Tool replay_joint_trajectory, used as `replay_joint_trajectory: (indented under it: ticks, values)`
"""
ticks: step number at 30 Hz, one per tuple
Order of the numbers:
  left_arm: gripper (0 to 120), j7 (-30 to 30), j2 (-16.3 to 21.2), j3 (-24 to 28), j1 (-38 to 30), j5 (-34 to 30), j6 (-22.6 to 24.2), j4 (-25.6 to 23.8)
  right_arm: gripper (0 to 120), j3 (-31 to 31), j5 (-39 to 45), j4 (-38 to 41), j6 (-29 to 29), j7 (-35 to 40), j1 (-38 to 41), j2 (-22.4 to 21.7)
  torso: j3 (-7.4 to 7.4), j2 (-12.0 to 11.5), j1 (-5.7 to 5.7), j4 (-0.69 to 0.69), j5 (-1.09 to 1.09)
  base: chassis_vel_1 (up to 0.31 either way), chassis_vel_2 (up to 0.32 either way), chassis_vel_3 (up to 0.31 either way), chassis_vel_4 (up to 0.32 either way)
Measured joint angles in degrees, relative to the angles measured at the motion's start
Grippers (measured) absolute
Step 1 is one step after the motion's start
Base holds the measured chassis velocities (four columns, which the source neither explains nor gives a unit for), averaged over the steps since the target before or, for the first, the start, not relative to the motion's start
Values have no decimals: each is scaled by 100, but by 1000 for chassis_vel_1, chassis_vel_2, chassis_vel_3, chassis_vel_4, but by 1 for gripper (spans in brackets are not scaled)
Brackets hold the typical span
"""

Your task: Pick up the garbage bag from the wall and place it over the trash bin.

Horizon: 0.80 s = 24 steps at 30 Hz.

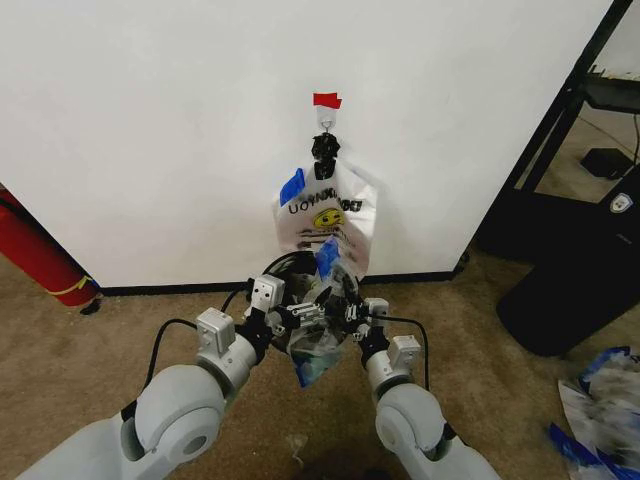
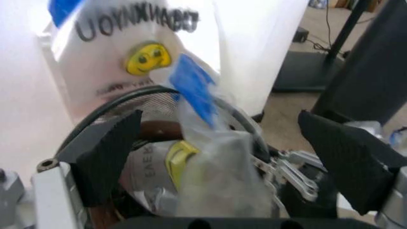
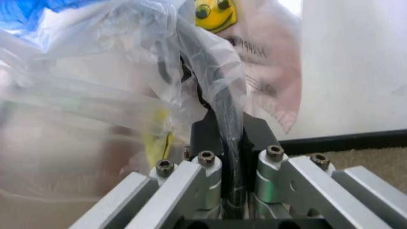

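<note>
Both grippers meet low by the wall (image 1: 150, 130), over the trash bin (image 1: 275, 266). Right gripper (image 3: 230, 138) has its fingers clamped on a fold of the garbage bag (image 3: 114, 95), seen clearly from the right wrist. Left gripper (image 2: 222, 152): pads wide apart, clear film w/ blue strip btwn them. One white smiley bag (image 1: 330, 215) on the red-taped hook (image 1: 326, 108); lettering reads mirrored. One red cylinder (image 1: 35, 250) at left.

thin clear garbage bag with blue strips (image 3: 95, 71): crinkly, glossy plastic film
right end effector (image 3: 232, 157): brushed metal links, matt black pads
plain white wall (image 1: 150, 120): smooth, matt
brown floor (image 1: 100, 340): rough carpet
</note>
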Motion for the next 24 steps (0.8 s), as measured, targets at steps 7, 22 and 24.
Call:
replay_joint_trajectory:
  ticks: [7,22,24]
  values:
    - [95,-194,-73,267,-314,-222,287,151,1,-5,-229,-65,105,-61,23,2,0,0,0,0,1,0,0,0,0]
    - [55,-469,-274,621,-642,-133,379,723,1,16,-129,-150,162,-93,-3,56,0,0,0,0,0,0,0,0,0]
    - [47,-499,-274,621,-644,-146,369,754,1,20,-86,-164,169,-93,-2,59,0,0,0,0,0,0,0,0,0]
